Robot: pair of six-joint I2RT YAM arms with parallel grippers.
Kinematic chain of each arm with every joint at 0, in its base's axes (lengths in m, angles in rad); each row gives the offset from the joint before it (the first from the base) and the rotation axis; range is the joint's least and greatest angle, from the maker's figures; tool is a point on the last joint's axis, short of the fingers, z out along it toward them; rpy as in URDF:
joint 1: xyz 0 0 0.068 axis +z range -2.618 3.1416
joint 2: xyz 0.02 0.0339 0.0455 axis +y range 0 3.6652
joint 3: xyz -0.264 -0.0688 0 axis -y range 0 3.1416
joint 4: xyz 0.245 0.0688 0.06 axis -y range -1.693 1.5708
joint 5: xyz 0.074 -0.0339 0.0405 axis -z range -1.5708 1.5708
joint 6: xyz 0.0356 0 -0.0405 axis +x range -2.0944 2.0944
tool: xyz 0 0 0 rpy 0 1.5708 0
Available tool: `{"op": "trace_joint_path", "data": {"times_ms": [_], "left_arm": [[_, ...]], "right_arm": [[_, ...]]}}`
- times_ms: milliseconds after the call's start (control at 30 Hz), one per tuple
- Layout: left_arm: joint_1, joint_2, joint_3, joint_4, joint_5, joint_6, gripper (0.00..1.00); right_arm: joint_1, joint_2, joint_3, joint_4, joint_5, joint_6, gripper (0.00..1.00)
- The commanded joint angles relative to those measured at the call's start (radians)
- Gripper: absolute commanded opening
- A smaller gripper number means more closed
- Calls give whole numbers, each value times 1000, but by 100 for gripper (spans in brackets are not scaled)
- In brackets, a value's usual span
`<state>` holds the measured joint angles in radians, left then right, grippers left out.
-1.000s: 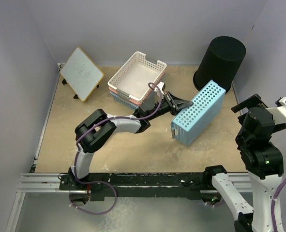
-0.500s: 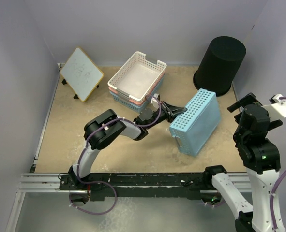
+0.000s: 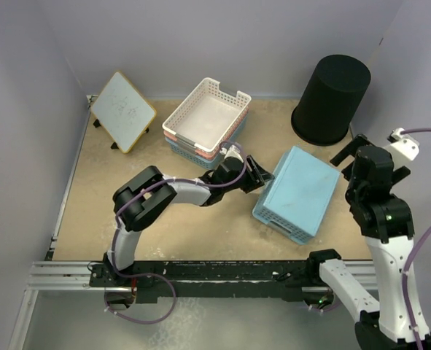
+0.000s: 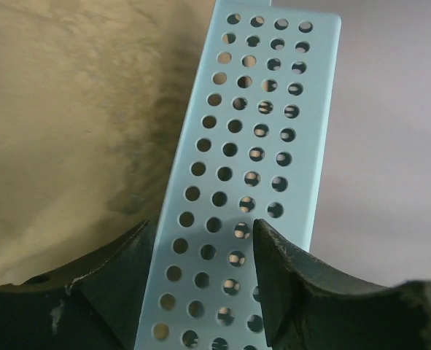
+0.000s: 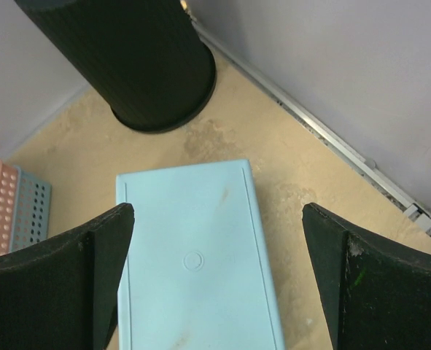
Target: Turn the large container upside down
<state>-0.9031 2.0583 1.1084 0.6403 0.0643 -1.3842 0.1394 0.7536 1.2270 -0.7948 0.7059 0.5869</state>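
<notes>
The container (image 3: 330,100) stands in the far right corner of the worktop (image 3: 200,233), wider end down, touched by neither arm. A blue basket (image 3: 297,191) lies bottom-up just in front of it. The left gripper (image 4: 200,226) has its jaws astride the basket's perforated wall; they are opening and do not pinch it. The right gripper (image 5: 216,219) hovers over the basket, jaws fully apart and empty, probably staged to reach the container.

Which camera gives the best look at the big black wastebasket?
The top external view: the black wastebasket shows whole, in the far right corner. The right wrist view crops off its upper part. The left wrist view shows none of it.
</notes>
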Motion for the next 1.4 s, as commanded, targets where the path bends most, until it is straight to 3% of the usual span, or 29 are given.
{"op": "trace_joint_path", "data": {"times_ms": [0,233,567,733,1000,1200,1367], "left_arm": [[-26,-132,86,-354,-146,322,55],[-69,-229,151,-667,-417,582,57],[-69,-527,51,-714,-439,659,58],[-68,-697,13,-836,-633,656,58],[-60,-910,-50,-948,-863,628,61],[-60,-934,-64,-966,-896,617,61],[-60,-918,-58,-972,-890,614,61]], "right_arm": [[3,71,-12,32,-92,-45,99],[3,177,-59,55,-287,-68,99],[3,242,-131,162,-557,-114,98],[57,282,-233,305,-763,-18,98],[398,469,-215,398,-674,57,98],[465,580,-227,440,-657,74,98],[460,621,-245,279,-564,77,100]]}}
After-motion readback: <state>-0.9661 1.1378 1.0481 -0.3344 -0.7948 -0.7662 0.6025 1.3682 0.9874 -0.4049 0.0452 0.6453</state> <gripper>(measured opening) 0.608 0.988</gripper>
